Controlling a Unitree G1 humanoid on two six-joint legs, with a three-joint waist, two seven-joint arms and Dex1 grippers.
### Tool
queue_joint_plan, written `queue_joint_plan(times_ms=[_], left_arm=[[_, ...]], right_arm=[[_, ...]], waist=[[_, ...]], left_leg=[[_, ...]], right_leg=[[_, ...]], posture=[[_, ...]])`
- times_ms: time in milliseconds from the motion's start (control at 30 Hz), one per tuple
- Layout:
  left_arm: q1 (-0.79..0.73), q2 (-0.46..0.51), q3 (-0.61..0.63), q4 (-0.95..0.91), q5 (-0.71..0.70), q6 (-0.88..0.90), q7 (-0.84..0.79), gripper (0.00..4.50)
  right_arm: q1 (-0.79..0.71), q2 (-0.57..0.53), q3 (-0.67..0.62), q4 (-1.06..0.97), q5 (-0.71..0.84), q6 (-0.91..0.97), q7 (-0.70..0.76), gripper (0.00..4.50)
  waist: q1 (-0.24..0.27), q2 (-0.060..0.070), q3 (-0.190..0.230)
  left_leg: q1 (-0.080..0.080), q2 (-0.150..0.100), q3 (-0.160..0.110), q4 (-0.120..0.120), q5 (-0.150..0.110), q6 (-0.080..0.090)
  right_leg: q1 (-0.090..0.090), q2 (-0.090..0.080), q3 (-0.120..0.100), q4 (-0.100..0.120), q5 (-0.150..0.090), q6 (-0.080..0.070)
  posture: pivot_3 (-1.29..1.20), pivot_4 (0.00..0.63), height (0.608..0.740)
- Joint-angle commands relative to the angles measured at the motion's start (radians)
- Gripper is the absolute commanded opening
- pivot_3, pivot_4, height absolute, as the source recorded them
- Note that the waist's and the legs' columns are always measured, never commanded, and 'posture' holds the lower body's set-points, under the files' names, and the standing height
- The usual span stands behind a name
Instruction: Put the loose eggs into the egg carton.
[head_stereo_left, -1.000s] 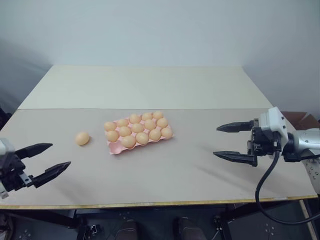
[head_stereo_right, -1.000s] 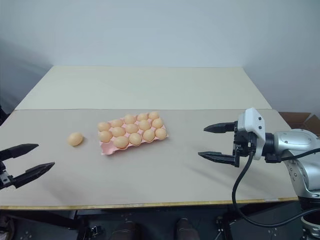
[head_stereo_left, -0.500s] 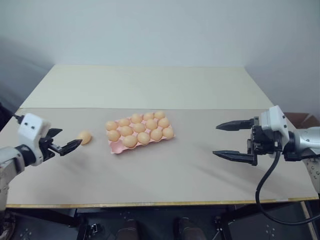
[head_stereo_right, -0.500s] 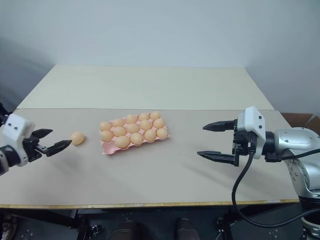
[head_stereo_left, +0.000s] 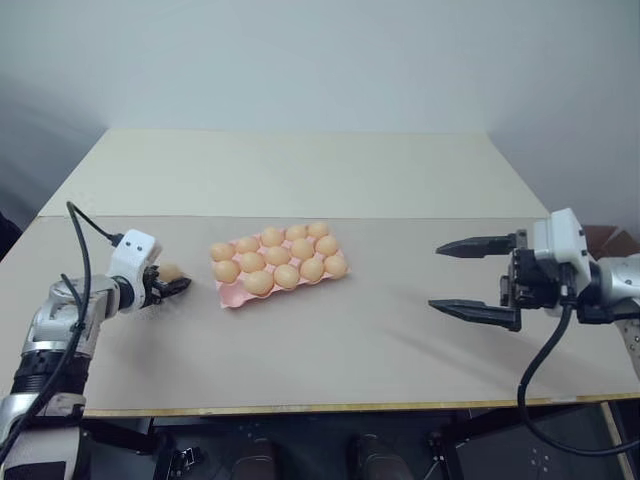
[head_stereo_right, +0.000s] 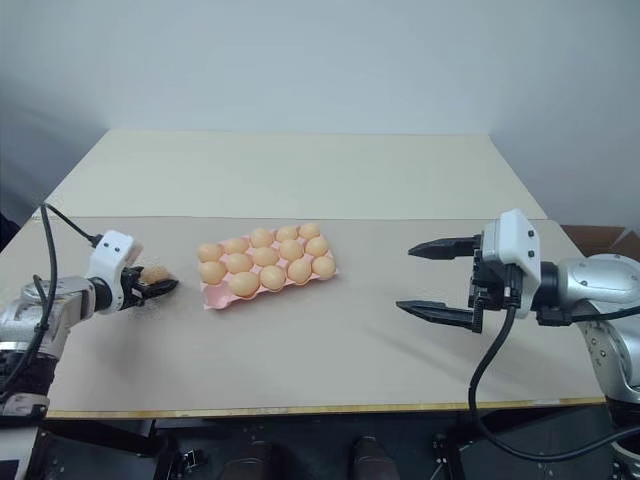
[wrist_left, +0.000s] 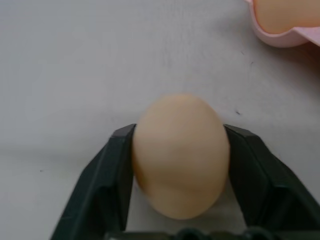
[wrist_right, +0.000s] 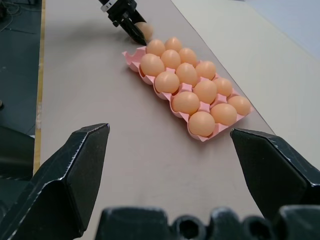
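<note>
Orange-tan and smooth, the last loose oval egg (wrist_left: 179, 155) sits on the grey table (head_stereo_left: 330, 350) between the two black fingers of my left gripper (head_stereo_left: 172, 284), which are closed against its sides. Just right of it lies the pale pink moulded egg carton (head_stereo_left: 278, 264), nearly full of matching eggs. Far right, my right gripper (head_stereo_left: 478, 278) hangs wide open, holding nothing.

We've got the loose egg (wrist_left: 179, 156) sitting right between our left claw (wrist_left: 180, 165)'s two black fingers (wrist_left: 107, 187), both pressed against its sides. It's over the pale grey bench (wrist_left: 75, 60). A corner of the pink egg carton (wrist_left: 280, 35) with an egg in it is near.
</note>
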Motion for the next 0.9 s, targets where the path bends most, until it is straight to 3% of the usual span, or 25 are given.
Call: queue_joint_plan(times_ms=[33,133,367,767,900], left_arm=[[-0.013,0.019,0.027,-0.022,0.001,-0.032,-0.023,1.7],[0.007,0.049,0.043,-0.092,-0.005,-0.056,-0.055,1.63],[0.074,0.068,0.101,-0.36,-0.167,-0.126,-0.283,1.63],[0.046,0.028,-0.065,-0.311,-0.106,-0.195,-0.403,1.63],[0.025,0.012,-0.08,-0.288,-0.093,-0.198,-0.405,2.95]], right_arm=[[0.005,-0.018,-0.052,-0.027,0.02,0.003,-0.009,4.5],[0.013,-0.02,-0.057,-0.028,0.022,0.002,-0.011,4.5],[0.013,-0.015,-0.047,-0.029,0.024,0.0,-0.018,4.5],[0.038,-0.01,-0.062,-0.058,0.031,0.007,-0.046,4.5],[0.04,-0.011,-0.064,-0.064,0.033,0.009,-0.061,4.5]], waist=[[0.001,0.0,0.0],[0.002,0.0,0.0],[0.003,0.0,0.0],[0.001,0.0,0.0],[0.003,0.0,0.0]], left_leg=[[0.0,0.0,0.0,0.0,0.0,0.0],[-0.001,0.0,0.0,0.0,0.0,0.0],[0.0,0.0,0.0,0.0,0.0,0.0],[0.0,0.0,0.0,0.0,0.0,0.0],[0.0,0.0,0.0,0.0,0.0,0.0]], right_leg=[[0.0,0.0,0.0,0.0,0.0,0.0],[0.0,0.0,0.0,-0.001,0.0,0.0],[0.0,-0.001,0.0,-0.001,0.0,0.0],[0.0,0.0,0.0,-0.001,0.0,0.0],[0.0,0.0,0.001,0.0,0.0,0.0]], posture=[[0.0,0.15,0.74],[0.0,0.15,0.74],[0.0,0.15,0.74],[0.0,0.15,0.74],[0.0,0.15,0.74]])
